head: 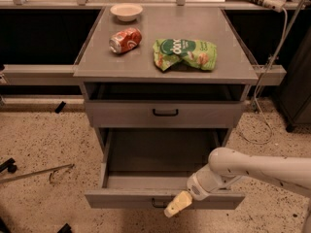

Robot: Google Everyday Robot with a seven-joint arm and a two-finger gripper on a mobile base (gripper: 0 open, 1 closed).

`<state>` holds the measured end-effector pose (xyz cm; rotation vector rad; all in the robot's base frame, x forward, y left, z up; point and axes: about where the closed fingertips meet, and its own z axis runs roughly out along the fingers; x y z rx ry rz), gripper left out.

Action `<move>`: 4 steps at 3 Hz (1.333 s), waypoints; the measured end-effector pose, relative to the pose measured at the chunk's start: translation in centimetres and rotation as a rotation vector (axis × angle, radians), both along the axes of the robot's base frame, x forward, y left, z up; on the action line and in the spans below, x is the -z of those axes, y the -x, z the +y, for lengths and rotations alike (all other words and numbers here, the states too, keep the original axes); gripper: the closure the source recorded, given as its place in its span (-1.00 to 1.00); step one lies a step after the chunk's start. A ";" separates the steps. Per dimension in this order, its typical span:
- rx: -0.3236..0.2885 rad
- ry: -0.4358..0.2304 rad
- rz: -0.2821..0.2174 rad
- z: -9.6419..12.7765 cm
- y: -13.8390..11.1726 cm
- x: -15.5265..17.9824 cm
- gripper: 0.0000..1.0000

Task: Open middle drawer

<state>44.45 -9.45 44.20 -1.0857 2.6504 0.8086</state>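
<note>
One gripper [177,204], state unclear, at handle [157,204] of pulled-out middle drawer [121,198]; can [125,40] label unreadable

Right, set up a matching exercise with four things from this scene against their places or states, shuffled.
Things:
1. bowl
2. red can
3. middle drawer
4. gripper

Places or states:
A. lying on its side on the cabinet top
B. pulled out
C. low at the open drawer's front, beside its handle
D. upright near the cabinet top's back edge

Pairs: 1-D, 2-A, 3-B, 4-C
</note>
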 end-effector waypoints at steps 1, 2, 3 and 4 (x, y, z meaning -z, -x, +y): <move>0.005 -0.004 0.033 -0.3 2.2 -0.6 -1.00; 0.005 -0.004 0.034 -0.3 2.2 -0.6 -1.00; -0.010 -0.016 0.059 0.2 3.4 -0.3 -1.00; -0.010 -0.016 0.059 0.2 3.4 -0.4 -1.00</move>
